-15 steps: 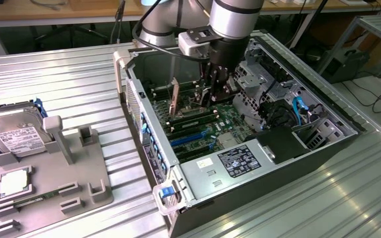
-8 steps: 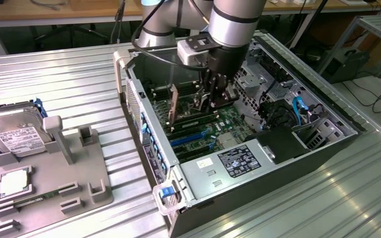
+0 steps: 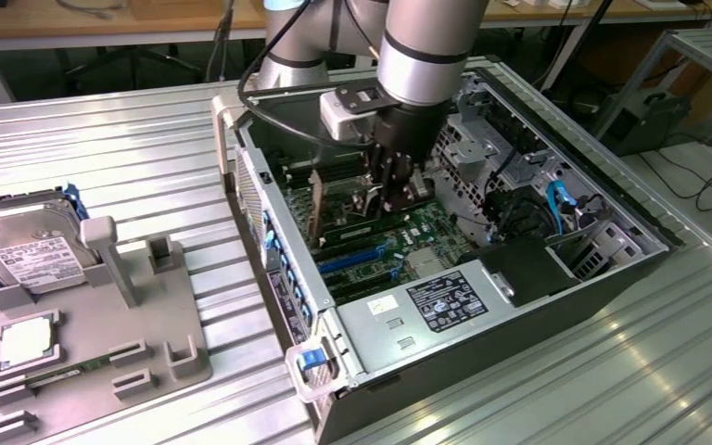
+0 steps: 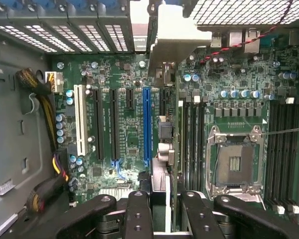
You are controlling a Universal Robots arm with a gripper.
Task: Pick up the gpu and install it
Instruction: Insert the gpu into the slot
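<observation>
Standing next to the rig rn: the arm is reaching down into the open PC case (image 3: pixel 653 243), and the gripper (image 3: pixel 389 185) is closed on the gpu (image 3: pixel 314 206), holding it by its top edge. Card hangs upright, edge-on, just above the motherboard (image 4: pixel 239 94) w/ its silver bracket (image 4: pixel 177 37) toward the rear slot openings of the case.

In the wrist view the black fingers (image 4: pixel 139 214) sit either side of the card's edge, and the card runs right alongside the blue slot (image 4: pixel 146 124). Can't tell if the connector edge is touching a slot yet or just hovering over it.

IMO doing this bit well is all about alignment. Keep the card dead vertical, line the connector edge up along the whole slot and not just one end, and make sure the bracket tip drops into the gap at the back wall instead of catching on it. Then push straight down, no rocking.

Side table has the hard drive (image 3: pixel 29 248) and CPU chip (image 3: pixel 29 340) sitting in the grey fixture (image 3: pixel 146 315), well apart from the action.
</observation>
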